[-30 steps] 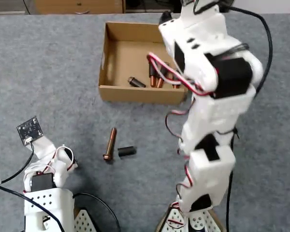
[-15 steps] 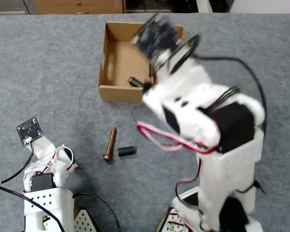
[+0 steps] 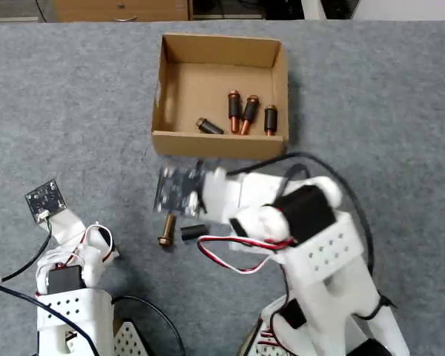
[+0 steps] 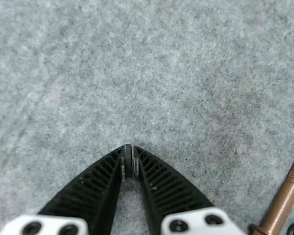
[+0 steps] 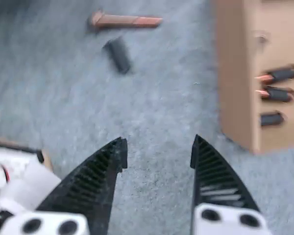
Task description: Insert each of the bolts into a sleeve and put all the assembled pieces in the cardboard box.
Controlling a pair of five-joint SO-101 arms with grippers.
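A loose copper bolt [image 5: 125,20] and a short black sleeve [image 5: 118,55] lie side by side on the grey carpet in front of the cardboard box [image 3: 208,144]. Several assembled pieces [image 3: 250,113] lie inside the box. My right gripper [image 5: 157,147] hangs open and empty over the carpet, a short way from the sleeve, with the box wall [image 5: 232,73] off to one side. In the high view the right arm [image 3: 297,215] bends low over the bolt [image 3: 165,236] and sleeve [image 3: 194,232]. My left gripper [image 4: 128,161] rests shut on nothing, the bolt [image 4: 284,200] close beside it.
The left arm's base [image 3: 67,304] sits at the near left corner. The right arm's base [image 3: 326,326] stands at the near centre-right. Wooden furniture [image 3: 119,9] runs along the far edge. Open carpet lies to the left and right of the box.
The right arm has swung down from above the box to low over the carpet by the loose bolt and sleeve. The left arm has kept still.
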